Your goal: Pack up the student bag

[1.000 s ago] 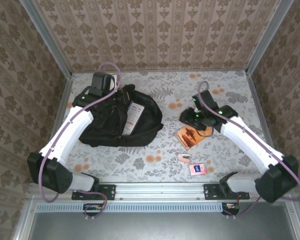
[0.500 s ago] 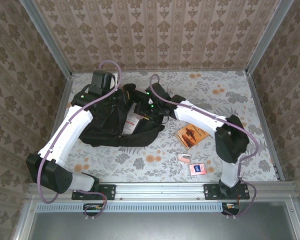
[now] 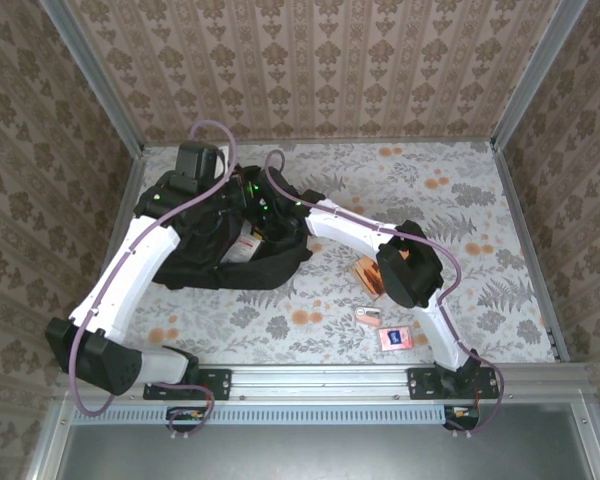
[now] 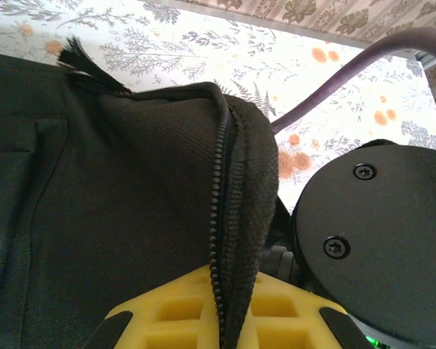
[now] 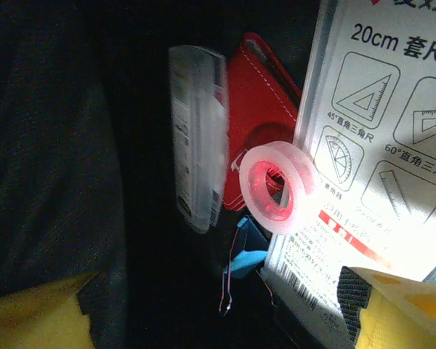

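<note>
Facing the student bag's [image 3: 210, 265] interior straight ahead, my right end effector [image 5: 218, 302] hangs spread; my left end effector [image 4: 225, 313], just beside, pinches the zippered rim [image 4: 216, 218].

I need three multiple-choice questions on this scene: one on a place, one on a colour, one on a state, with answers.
1. Where is the right pincer relative to the student bag? A far to its right; B inside its opening; C under it.
2. What colour is the core of the tape roll? A green; B red; C black.
3. How do the right pincer's jaws stand? A open, empty; B shut on the roll; C shut on a strap.
Answers: B, the right wrist view looks into the dark interior; B, the inner ring is red; A, its yellow fingers sit wide apart, the roll free.
</note>
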